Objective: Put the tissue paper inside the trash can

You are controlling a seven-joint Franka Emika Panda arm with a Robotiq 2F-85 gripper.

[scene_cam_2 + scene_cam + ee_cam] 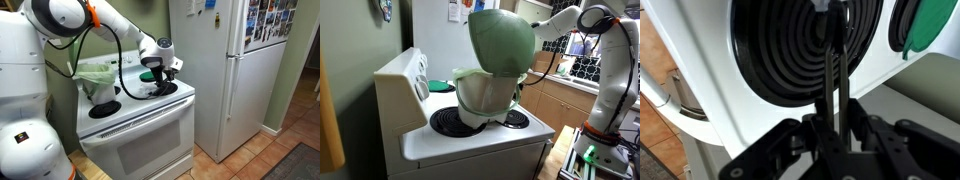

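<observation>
The trash can point(485, 95) stands on the white stove with its sage-green domed lid point(503, 40) raised; it also shows in an exterior view point(100, 80). My gripper point(163, 72) hangs low over a front coil burner point(165, 88), to one side of the can. In the wrist view the gripper point(836, 115) has its two fingers close together and parallel above the black coil point(790, 50). A small pale grey scrap, the tissue paper point(820, 5), sits at the tips, mostly cut off by the frame edge. In an exterior view the lid hides the gripper.
The white stove point(470, 140) has a raised control panel point(415, 75) at the back. A flat green thing point(150, 75) lies on a rear burner, and shows in the wrist view point(925, 25). A refrigerator point(225, 70) stands beside the stove. Wooden cabinets point(565, 100) stand beyond.
</observation>
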